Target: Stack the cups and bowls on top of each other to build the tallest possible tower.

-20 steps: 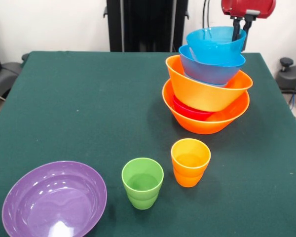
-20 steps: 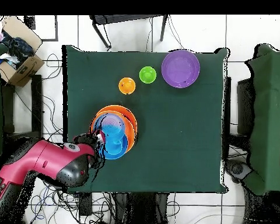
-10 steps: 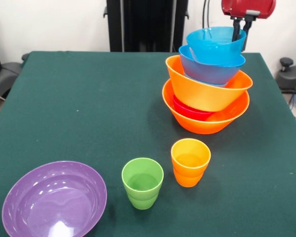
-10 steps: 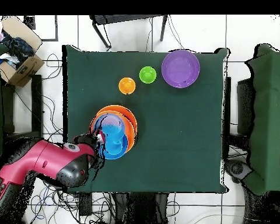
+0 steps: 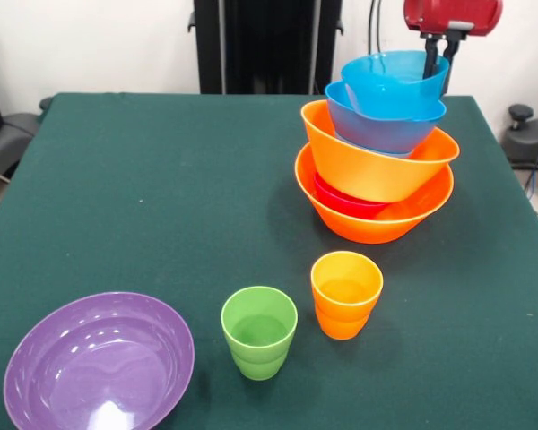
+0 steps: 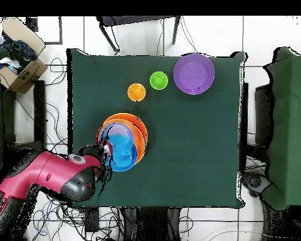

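Up top, the jaws (image 5: 438, 59) pinch the rim of the top blue bowl (image 5: 393, 79), one finger inside it. Beneath them the tower (image 5: 377, 161) nests downward: blue bowl, orange bowl, red bowl, large orange base. Well away on the bench (image 5: 143, 197) stand empty orange cup (image 5: 345, 293), green cup (image 5: 259, 331), purple bowl (image 5: 99, 363).

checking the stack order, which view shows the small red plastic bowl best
The front view: the small red plastic bowl shows as a red sliver wedged between the two large orange bowls, the lower and the upper. In the overhead view the bowls above hide it, so only orange and blue show there.
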Robot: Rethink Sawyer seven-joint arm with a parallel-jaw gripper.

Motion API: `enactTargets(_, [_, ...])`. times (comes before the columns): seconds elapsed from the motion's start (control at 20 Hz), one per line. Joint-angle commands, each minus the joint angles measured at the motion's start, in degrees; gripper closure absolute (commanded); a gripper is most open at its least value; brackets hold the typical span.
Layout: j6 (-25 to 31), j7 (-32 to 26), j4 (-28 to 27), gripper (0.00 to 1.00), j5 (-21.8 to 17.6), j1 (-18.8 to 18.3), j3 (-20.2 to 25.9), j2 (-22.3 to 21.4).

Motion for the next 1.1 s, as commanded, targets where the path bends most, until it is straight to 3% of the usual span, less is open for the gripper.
enactTargets(0.05, [2.88,1.76,1.28,1.00,2.29,1.14,13.46,3.42])
enactTargets(1.1, [2.19,5.16,2.35,1.00,0.40,2.25,14.60,3.86])
